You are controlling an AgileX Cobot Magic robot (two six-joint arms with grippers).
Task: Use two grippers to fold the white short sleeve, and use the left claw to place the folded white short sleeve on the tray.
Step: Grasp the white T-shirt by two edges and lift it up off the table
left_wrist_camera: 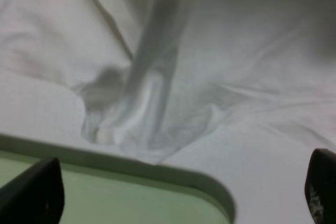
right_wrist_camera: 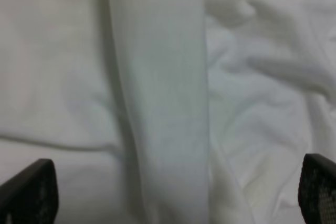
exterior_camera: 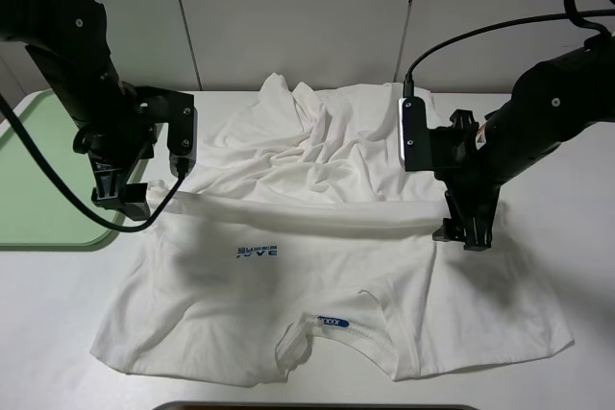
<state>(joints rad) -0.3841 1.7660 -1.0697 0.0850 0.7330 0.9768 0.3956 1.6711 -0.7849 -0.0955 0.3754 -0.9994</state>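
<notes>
Open table [exterior_camera: 588,237] right, tray [exterior_camera: 29,218] left

Bright even overhead light; soft, blurry wrist views.

Most likely a robotics lab bench: bare white tabletop [exterior_camera: 586,228], plain pale wall panels [exterior_camera: 298,16] behind, cabled black left arm [exterior_camera: 58,36] and right arm [exterior_camera: 553,108] stationed over it.

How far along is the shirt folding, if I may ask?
Done: at most a rough crease across the white shirt. In hand: left tool and right tool sit open at the crease's ends, holding nothing. Left: the folding, then the move onto the green tray.
</notes>
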